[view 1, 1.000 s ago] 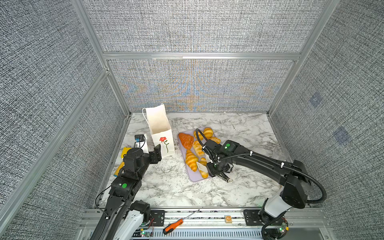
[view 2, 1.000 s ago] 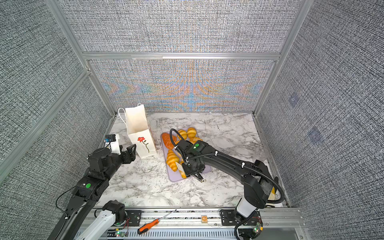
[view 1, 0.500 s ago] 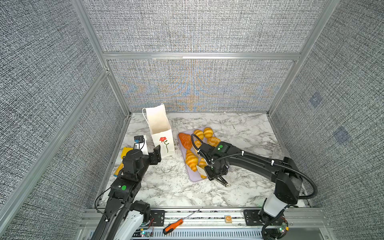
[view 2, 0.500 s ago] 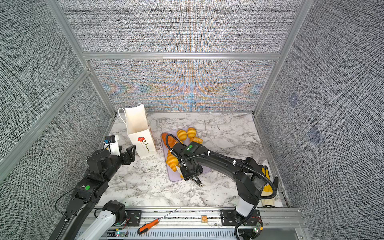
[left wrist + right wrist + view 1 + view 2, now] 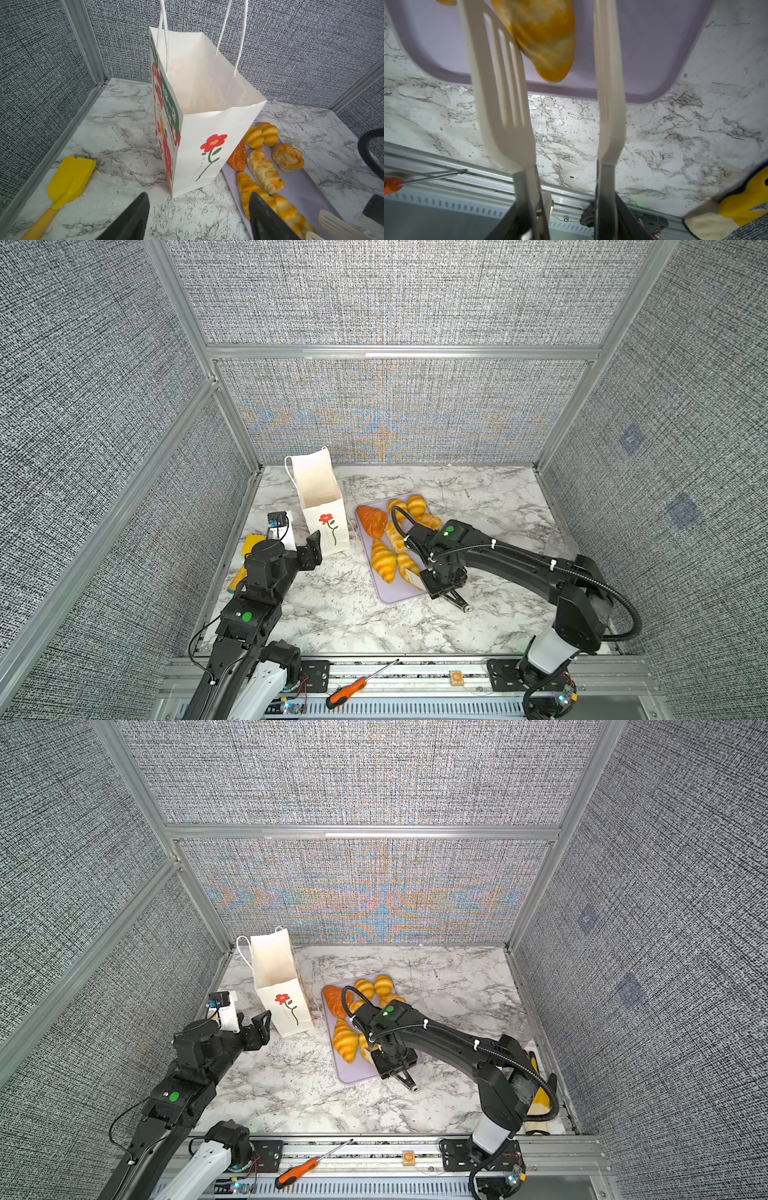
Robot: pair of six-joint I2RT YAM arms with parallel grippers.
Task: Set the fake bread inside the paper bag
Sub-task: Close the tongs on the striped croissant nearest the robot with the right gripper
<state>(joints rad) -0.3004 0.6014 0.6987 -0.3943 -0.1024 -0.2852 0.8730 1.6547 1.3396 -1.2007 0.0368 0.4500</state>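
Observation:
The white paper bag point(image 5: 322, 506) point(image 5: 276, 969) with its red flower stands upright and open at the left. Several pieces of fake bread lie on a lilac tray point(image 5: 388, 597), among them a reddish-brown croissant point(image 5: 372, 521) and a golden croissant point(image 5: 383, 561). My left gripper point(image 5: 313, 549) point(image 5: 198, 207) is open and empty, just in front of the bag point(image 5: 207, 145). My right gripper point(image 5: 440, 580) point(image 5: 564, 207) is shut on white tongs point(image 5: 502, 93) by their metal handles. The tongs' blades stand apart on either side of one golden croissant's point(image 5: 546, 37) tip at the tray's near end.
A yellow spatula point(image 5: 68, 182) lies on the marble left of the bag. A small white device point(image 5: 280, 524) sits on my left wrist. An orange-handled screwdriver point(image 5: 347, 693) rests on the front rail. A yellow glove point(image 5: 536, 1098) lies at the right.
The right arm has shifted slightly over the tray's near end with the tongs. The left arm and the bag have not moved.

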